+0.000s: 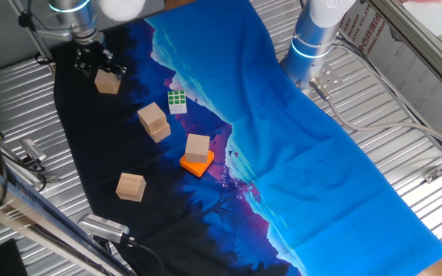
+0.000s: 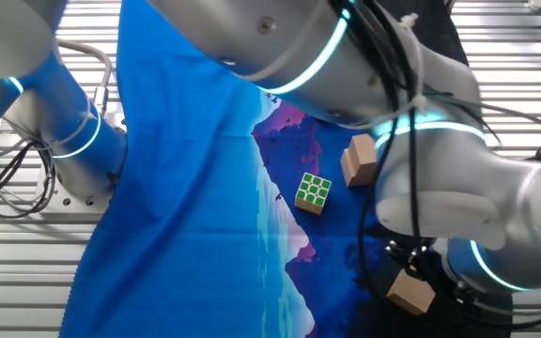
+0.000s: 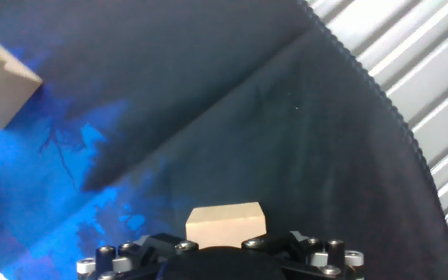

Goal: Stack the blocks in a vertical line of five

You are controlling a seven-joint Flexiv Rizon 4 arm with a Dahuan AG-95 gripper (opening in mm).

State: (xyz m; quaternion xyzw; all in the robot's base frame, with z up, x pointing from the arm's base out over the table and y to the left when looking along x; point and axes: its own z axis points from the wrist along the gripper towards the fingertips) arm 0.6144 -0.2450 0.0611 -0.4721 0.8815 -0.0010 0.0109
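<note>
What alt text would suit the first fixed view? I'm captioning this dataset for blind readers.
A robot arm's black two-finger gripper sits over a plain tan wooden cube at the far left of a blue-and-black printed cloth. Nearby lie a two-cube stack, a cube on a flat orange square, a lone cube and a small green-and-white puzzle cube.

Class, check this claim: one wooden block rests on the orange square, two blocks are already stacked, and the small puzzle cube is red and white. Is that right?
Not quite. The puzzle cube is green and white, not red and white, as both fixed views show. The rest holds: one wooden block rests on the orange square, and two blocks are stacked.
</note>
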